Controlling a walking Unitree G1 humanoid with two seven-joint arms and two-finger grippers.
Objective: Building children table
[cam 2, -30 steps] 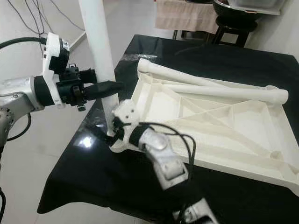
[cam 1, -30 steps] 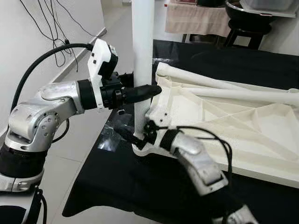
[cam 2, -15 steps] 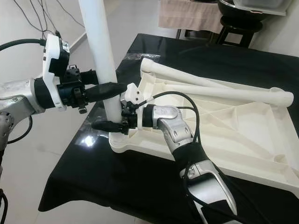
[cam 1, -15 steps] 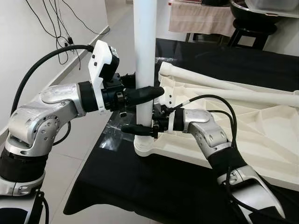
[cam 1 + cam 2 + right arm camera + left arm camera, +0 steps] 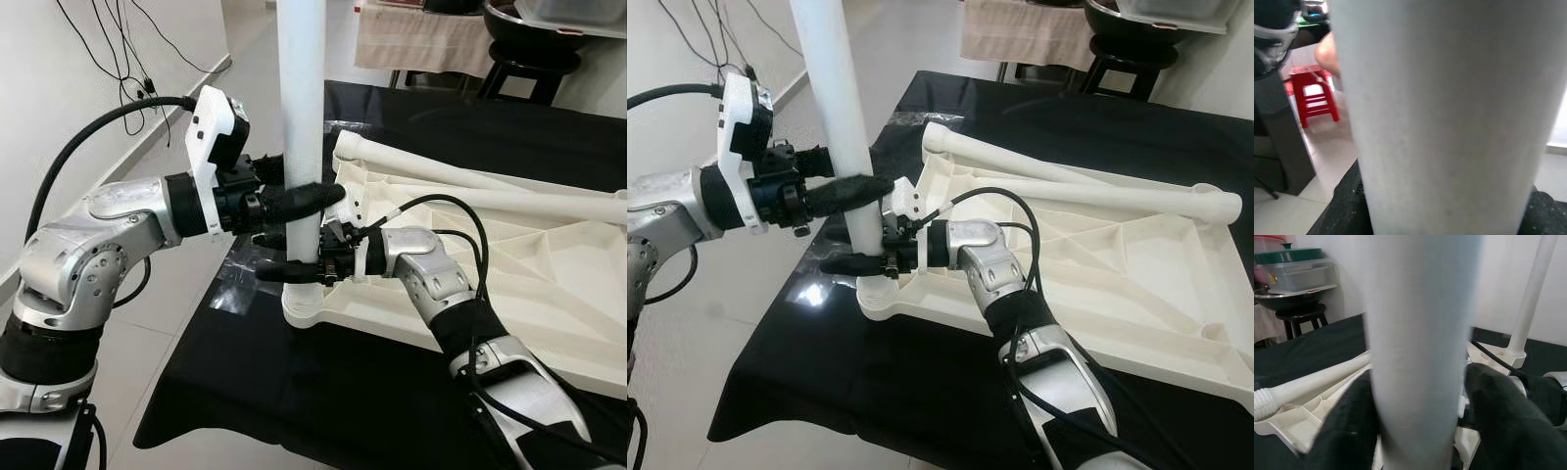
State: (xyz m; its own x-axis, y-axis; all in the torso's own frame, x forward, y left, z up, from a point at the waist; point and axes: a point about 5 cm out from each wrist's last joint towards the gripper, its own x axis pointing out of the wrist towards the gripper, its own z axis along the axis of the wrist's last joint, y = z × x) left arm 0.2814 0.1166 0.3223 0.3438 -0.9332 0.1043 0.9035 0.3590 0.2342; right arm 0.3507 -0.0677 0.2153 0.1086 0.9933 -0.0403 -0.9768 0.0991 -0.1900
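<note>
An upside-down white children's tabletop [image 5: 509,284] lies on a black table [image 5: 294,392]. A white table leg [image 5: 300,117] stands upright in its near left corner socket [image 5: 302,308]. My left gripper [image 5: 309,196] is shut on the leg about halfway up. Lower down, just above the socket, my right gripper [image 5: 289,271] is shut on the same leg. Both wrist views show the white leg [image 5: 1420,352] [image 5: 1449,117] squeezed between black fingers [image 5: 1508,416]. Two more white legs [image 5: 460,176] lie loose across the far side of the tabletop.
The black table's left edge [image 5: 211,294] drops to a light tiled floor [image 5: 186,284]. A dark stool [image 5: 529,59] and a cloth-covered surface [image 5: 421,39] stand behind the table. A red stool [image 5: 1310,93] appears in the right wrist view.
My right gripper turned nearly in place and closed around the leg above the socket. The left gripper kept its hold on the leg.
</note>
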